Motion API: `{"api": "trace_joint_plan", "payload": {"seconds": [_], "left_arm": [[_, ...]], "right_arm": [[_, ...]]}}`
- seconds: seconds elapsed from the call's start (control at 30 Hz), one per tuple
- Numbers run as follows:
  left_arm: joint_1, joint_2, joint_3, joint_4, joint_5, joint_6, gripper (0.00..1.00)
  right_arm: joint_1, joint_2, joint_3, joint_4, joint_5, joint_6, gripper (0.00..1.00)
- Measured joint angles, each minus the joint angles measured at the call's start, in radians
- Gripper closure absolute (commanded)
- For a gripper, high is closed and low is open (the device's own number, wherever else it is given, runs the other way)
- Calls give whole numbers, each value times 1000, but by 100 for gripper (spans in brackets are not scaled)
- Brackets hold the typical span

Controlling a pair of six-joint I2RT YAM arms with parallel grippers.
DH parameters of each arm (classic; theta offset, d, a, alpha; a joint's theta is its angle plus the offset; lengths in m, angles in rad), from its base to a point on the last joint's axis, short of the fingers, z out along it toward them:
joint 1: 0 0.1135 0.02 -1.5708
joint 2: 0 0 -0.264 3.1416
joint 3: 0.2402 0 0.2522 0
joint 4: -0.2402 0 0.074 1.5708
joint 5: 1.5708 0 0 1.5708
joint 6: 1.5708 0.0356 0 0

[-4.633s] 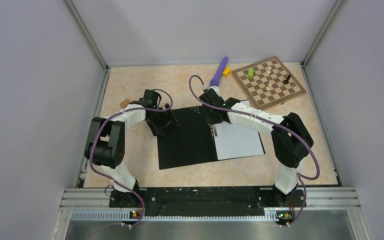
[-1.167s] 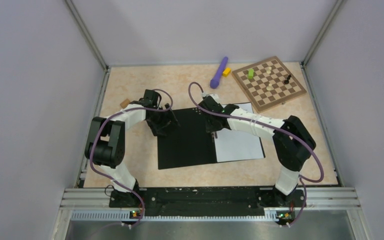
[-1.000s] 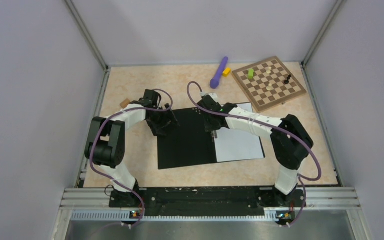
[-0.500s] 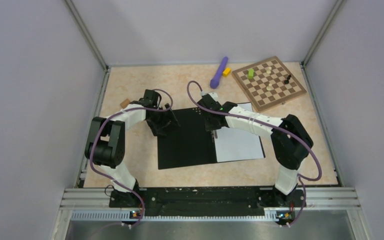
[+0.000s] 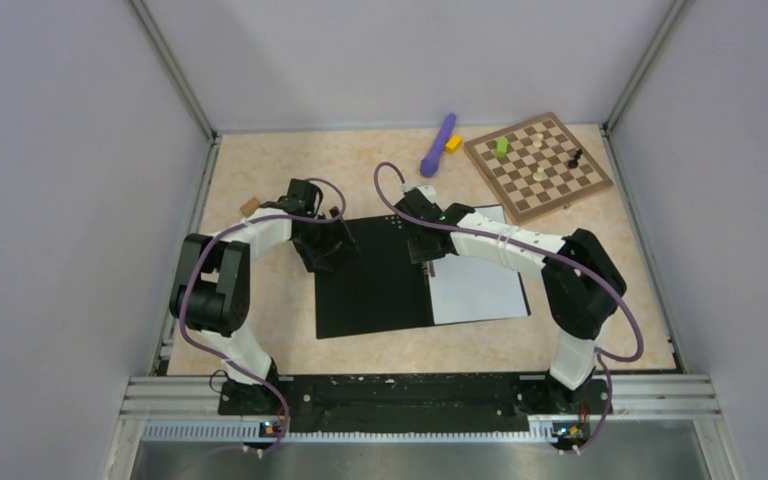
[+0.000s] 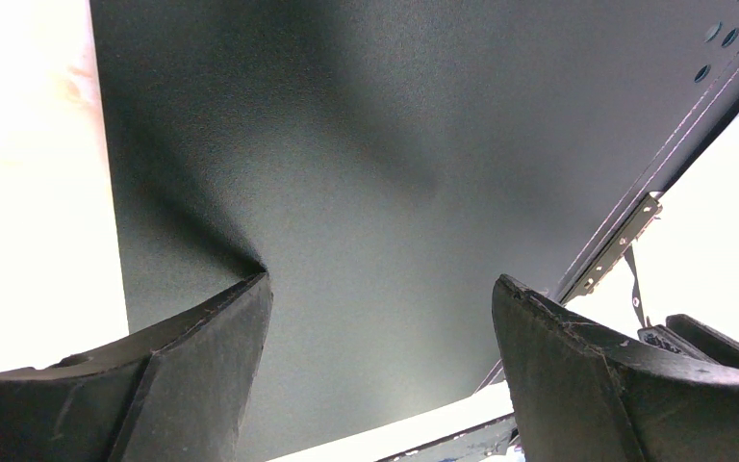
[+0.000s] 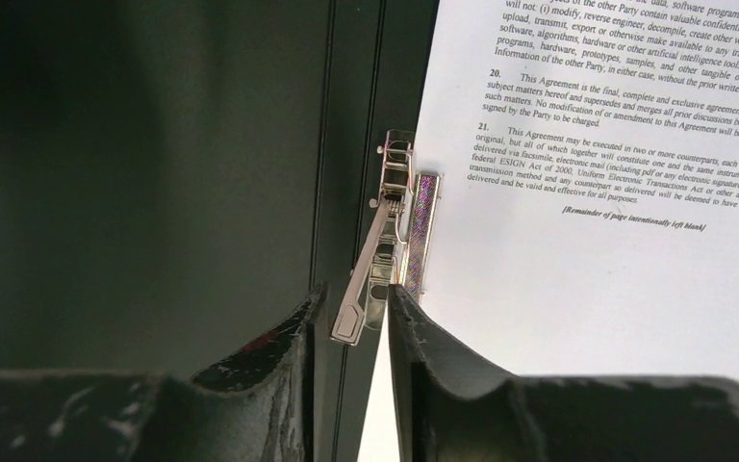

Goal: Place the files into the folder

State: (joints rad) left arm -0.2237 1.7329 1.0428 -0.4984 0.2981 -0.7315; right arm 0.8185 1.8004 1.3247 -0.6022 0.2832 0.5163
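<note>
The folder lies open on the table, black inner faces up. The files, white printed sheets, rest on its right half. My left gripper stands open over the left cover, fingers wide apart with nothing between them. My right gripper is at the spine. Its jaws stand narrowly apart around the raised metal clip lever, with a thin gap on each side. The files' printed page lies just right of the clip.
A brown chessboard with a few pieces sits at the back right. A purple stick and a yellow block lie behind the folder. A small wooden block lies by my left arm. Walls enclose the table on three sides.
My right gripper slid a little nearer along the spine, and its jaws have just widened slightly around the clip lever. The left arm has not moved, but the folder's right half and the files have shifted slightly nearer.
</note>
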Motion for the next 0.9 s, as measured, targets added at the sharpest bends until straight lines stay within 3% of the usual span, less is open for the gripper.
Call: {"api": "trace_joint_plan", "payload": {"seconds": [0.27,0.67,0.9], "left_arm": [[0,0,0,0,0,0,10],[0,0,0,0,0,0,10],[0,0,0,0,0,0,10]], "right_arm": [[0,0,0,-13,0,0,75],[0,0,0,-24,5,0,97],[0,-19,-29,-17,4,1,99]]}}
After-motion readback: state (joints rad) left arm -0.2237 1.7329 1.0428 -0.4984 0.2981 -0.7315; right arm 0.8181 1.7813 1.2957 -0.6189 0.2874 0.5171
